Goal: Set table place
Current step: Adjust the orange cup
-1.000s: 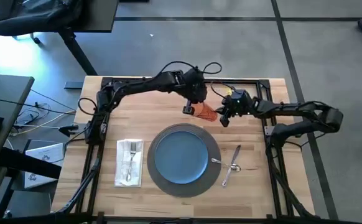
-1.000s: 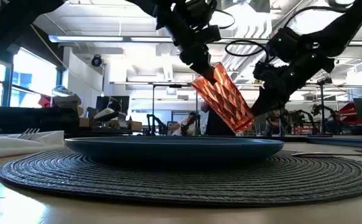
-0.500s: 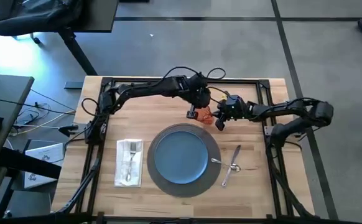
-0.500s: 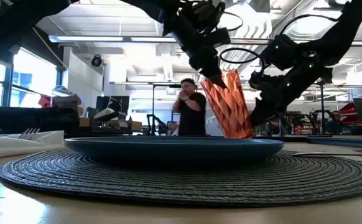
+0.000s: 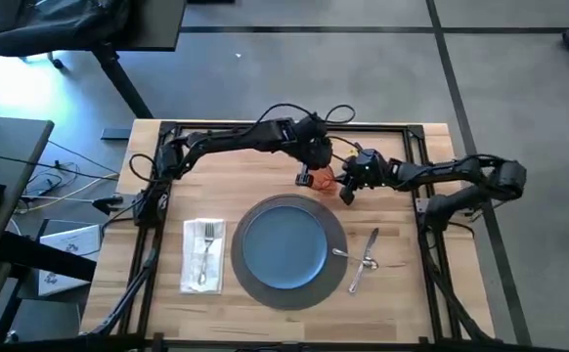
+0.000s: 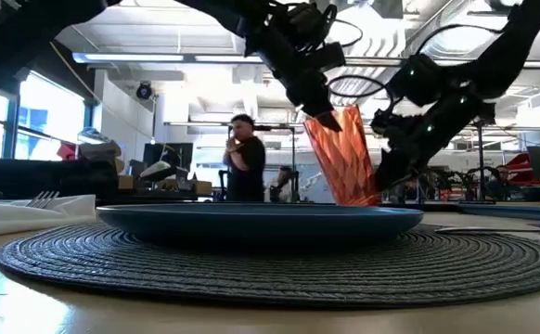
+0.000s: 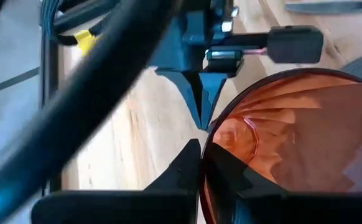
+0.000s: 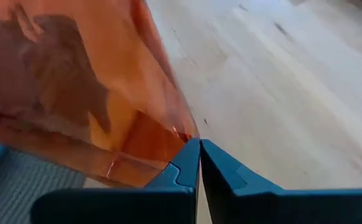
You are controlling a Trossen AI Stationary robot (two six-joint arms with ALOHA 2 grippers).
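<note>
Just right of centre I see my left gripper (image 5: 307,177) pinching the rim of the orange cup (image 6: 344,158) (fingers closed on it), just above the placemat (image 5: 335,277) on the table (image 5: 402,303); right gripper (image 5: 345,191) touches the cup, fingers together, empty.

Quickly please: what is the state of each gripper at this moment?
Left gripper: shut on the rim of the orange glass.
Right gripper: shut, fingertips together beside the glass's base, holding nothing.
</note>
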